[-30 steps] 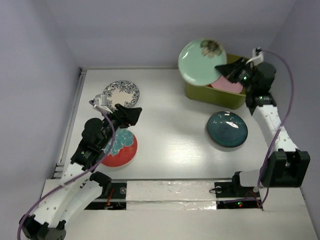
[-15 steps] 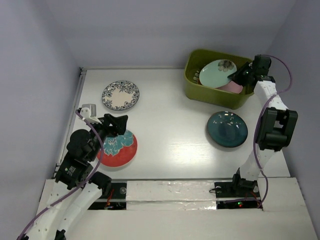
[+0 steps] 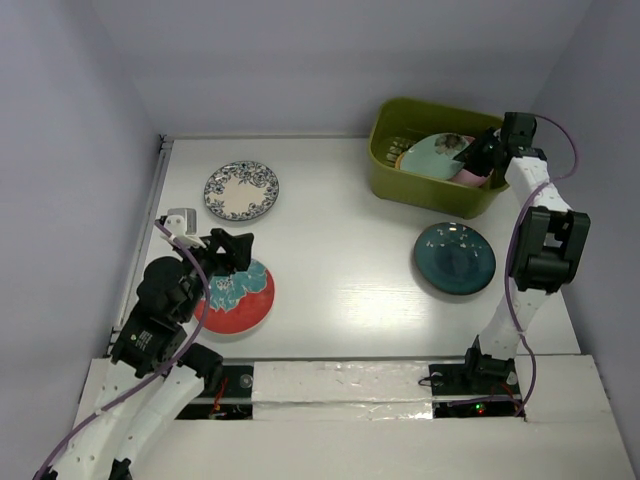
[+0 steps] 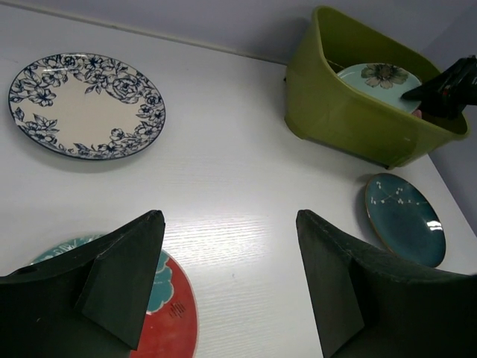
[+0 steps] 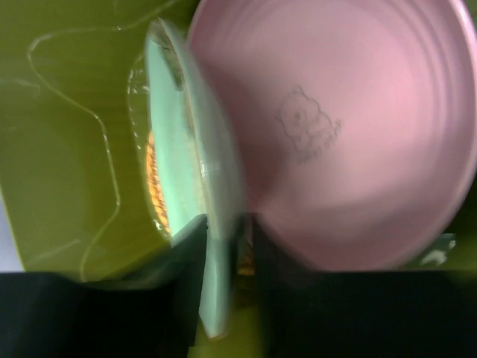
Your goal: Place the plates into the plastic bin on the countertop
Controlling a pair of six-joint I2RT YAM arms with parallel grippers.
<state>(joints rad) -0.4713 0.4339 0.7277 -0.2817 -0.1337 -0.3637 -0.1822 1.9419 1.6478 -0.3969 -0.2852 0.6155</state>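
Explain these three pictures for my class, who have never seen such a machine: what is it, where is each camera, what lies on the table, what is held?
These are two robot arms bolted at the near edge of a white table. One picture looks down from above; the other two come from a camera on each wrist. On the table lie a blue-flowered white plate, a red-and-teal plate and a dark teal plate. The left gripper is open near the red-and-teal plate, holding nothing. The right gripper is letting go of the rim of a mint green plate, tilted inside the olive bin, beside a pink plate.
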